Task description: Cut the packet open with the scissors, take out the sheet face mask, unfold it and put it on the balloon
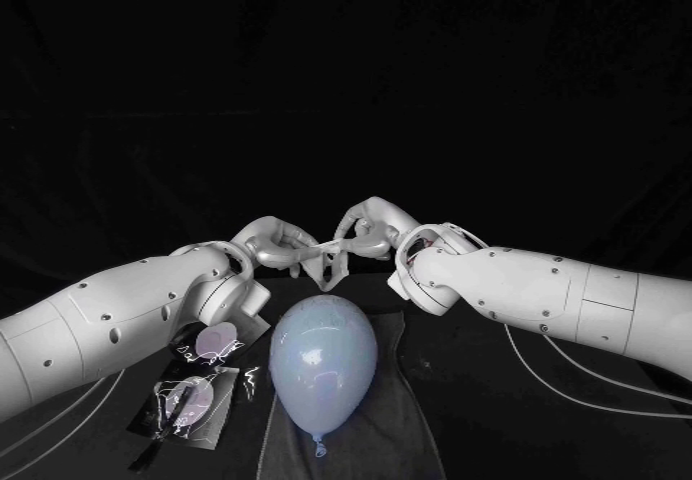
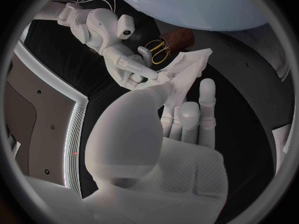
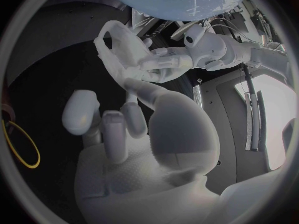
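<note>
**Sheet mask held between both hands beyond the balloon's rounded end**

*Head view.* Meeting at mid-table, the left hand (image 1: 274, 245) and the right hand (image 1: 372, 230), each pinching one side of the sheet mask (image 1: 326, 262). Mask partly opened out between them and hanging clear of the black table (image 1: 548, 120). Just nearer the camera, the balloon (image 1: 323, 365), lying lengthwise on a grey mat (image 1: 375, 445), with its knot toward the near edge and its rounded end close under the mask's lower edge; contact not discernible. Open table beyond the hands and out to the far left and right. Left of the balloon and close beside the left forearm, the cut packet (image 1: 195, 400), flat on the table, contents impossible to make out. Just beyond it, a second clear piece (image 1: 216, 345).

*Left wrist view.* Thumb of the left hand (image 2: 156, 139) pressed onto a corner of the mask (image 2: 187, 67), other fingers straight and apart. Right hand (image 2: 127, 67) gripping the same edge from the opposite side. Past the mask, the yellow-handled scissors (image 2: 159, 51), touching a brown cylinder (image 2: 179, 37); whether standing in it cannot be told.

*Right wrist view.* Right hand (image 3: 131, 134) with its thumb reaching up to the mask and its other fingers loosely curled. Facing it, the left hand (image 3: 159, 64), closed on the mask's far side. Balloon (image 3: 168, 0) close behind both
</note>
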You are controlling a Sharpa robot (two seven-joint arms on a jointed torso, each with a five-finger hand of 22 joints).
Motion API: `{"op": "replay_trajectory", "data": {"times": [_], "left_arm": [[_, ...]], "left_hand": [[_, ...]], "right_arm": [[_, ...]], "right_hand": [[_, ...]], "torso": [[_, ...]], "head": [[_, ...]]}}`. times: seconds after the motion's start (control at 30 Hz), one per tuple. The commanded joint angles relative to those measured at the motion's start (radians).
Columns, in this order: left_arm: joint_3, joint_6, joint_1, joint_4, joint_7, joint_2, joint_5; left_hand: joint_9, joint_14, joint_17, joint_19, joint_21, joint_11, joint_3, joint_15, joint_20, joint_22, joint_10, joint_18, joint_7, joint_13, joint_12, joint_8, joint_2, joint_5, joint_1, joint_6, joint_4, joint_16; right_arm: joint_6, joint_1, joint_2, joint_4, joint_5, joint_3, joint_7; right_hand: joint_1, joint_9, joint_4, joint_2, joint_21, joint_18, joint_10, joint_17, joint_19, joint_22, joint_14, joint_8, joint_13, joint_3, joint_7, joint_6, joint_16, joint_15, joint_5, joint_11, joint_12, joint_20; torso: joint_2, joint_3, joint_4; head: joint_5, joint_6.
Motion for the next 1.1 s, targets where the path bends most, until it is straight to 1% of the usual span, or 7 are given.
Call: {"op": "replay_trajectory", "data": {"times": [0.03,0.13,0.27,0.4,0.5,0.9,1.1], "left_arm": [[0.001,-0.012,0.000,-0.001,0.009,-0.003,0.014],[0.001,-0.006,0.000,0.001,0.011,-0.003,0.015],[0.001,0.008,0.000,0.005,0.018,-0.002,0.016],[0.001,0.021,0.000,0.009,0.023,0.001,0.016],[0.001,0.026,0.000,0.011,0.026,0.005,0.017],[0.002,0.017,0.001,0.015,0.037,0.009,0.023],[0.002,0.015,0.001,0.015,0.037,0.008,0.025]], "left_hand": [[0.036,0.011,0.010,0.009,0.010,-0.001,0.020,0.000,0.000,0.006,0.010,0.020,0.002,0.003,0.004,-0.006,0.001,0.001,0.010,0.000,-0.008,0.003],[0.033,0.012,0.008,0.010,0.016,-0.001,0.035,0.000,-0.002,0.011,0.015,0.019,0.002,0.003,0.003,-0.009,-0.005,0.001,0.003,0.009,-0.017,0.002],[0.032,0.013,0.007,0.009,0.019,-0.001,0.043,0.000,-0.003,0.013,0.017,0.019,0.001,0.003,0.002,-0.010,-0.008,0.001,-0.003,0.014,-0.023,0.001],[0.031,0.012,0.004,0.008,0.021,-0.002,0.049,-0.001,-0.003,0.016,0.020,0.019,0.000,0.003,0.002,-0.010,-0.010,0.001,-0.008,0.020,-0.028,0.000],[0.031,0.012,0.004,0.008,0.021,-0.002,0.049,-0.001,-0.003,0.016,0.020,0.019,0.000,0.003,0.002,-0.010,-0.010,0.001,-0.008,0.020,-0.028,0.000],[0.030,0.017,0.012,0.007,0.024,-0.003,0.058,-0.002,-0.004,0.018,0.024,0.019,-0.001,0.004,0.002,-0.011,-0.011,0.001,-0.014,0.025,-0.034,0.000],[0.030,0.020,0.015,0.007,0.025,-0.003,0.061,-0.002,-0.004,0.020,0.026,0.019,-0.001,0.004,0.002,-0.012,-0.012,0.001,-0.016,0.027,-0.037,0.000]], "right_arm": [[0.009,0.000,-0.005,0.001,-0.002,0.001,0.012],[0.011,0.000,-0.007,0.000,0.016,0.000,0.021],[0.036,-0.002,-0.003,-0.007,0.040,-0.003,0.028],[0.060,-0.007,0.003,-0.016,0.053,-0.006,0.030],[0.082,-0.011,0.008,-0.024,0.056,-0.007,0.029],[0.156,-0.035,0.015,-0.038,0.070,-0.014,0.029],[0.172,-0.046,0.007,-0.032,0.082,-0.015,0.044]], "right_hand": [[0.012,-0.002,0.004,0.000,-0.011,0.000,-0.016,0.164,-0.009,0.131,0.077,0.007,-0.005,-0.019,0.000,-0.013,-0.002,0.006,-0.055,0.002,-0.008,0.005],[0.004,-0.012,0.016,-0.005,-0.034,0.003,-0.028,0.152,-0.019,0.126,0.073,-0.008,-0.010,-0.046,0.001,-0.028,-0.007,0.008,-0.075,0.004,-0.013,0.007],[-0.028,-0.062,0.052,-0.038,-0.125,0.014,-0.114,0.109,-0.062,0.102,0.055,-0.099,-0.075,-0.110,0.045,-0.102,-0.024,0.040,-0.087,0.041,-0.072,0.029],[-0.032,-0.090,0.074,-0.054,-0.210,0.025,-0.181,0.066,-0.102,0.081,0.033,-0.150,-0.124,-0.153,0.070,-0.138,-0.040,0.062,-0.093,0.065,-0.112,0.049],[-0.026,-0.104,0.091,-0.060,-0.277,0.036,-0.234,0.028,-0.135,0.064,0.010,-0.177,-0.160,-0.186,0.083,-0.155,-0.054,0.075,-0.102,0.078,-0.138,0.064],[-0.010,-0.118,0.120,-0.072,-0.380,0.053,-0.315,-0.018,-0.187,0.039,-0.025,-0.202,-0.211,-0.258,0.096,-0.185,-0.066,0.091,-0.123,0.093,-0.159,0.083],[-0.010,-0.119,0.136,-0.079,-0.417,0.058,-0.341,-0.037,-0.206,0.031,-0.040,-0.205,-0.225,-0.295,0.101,-0.196,-0.069,0.097,-0.125,0.099,-0.158,0.089]], "torso": [[0.000,0.0006,0.0010],[0.001,0.0004,0.0004],[0.001,-0.0001,0.0000],[0.000,0.0002,0.0012],[-0.001,-0.0003,0.0014],[0.000,0.0001,0.0002],[0.000,0.0002,0.0003]], "head": [[0.001,-0.001],[0.001,-0.002],[0.003,-0.003],[0.004,-0.005],[0.006,-0.004],[0.008,-0.004],[0.009,-0.007]]}}
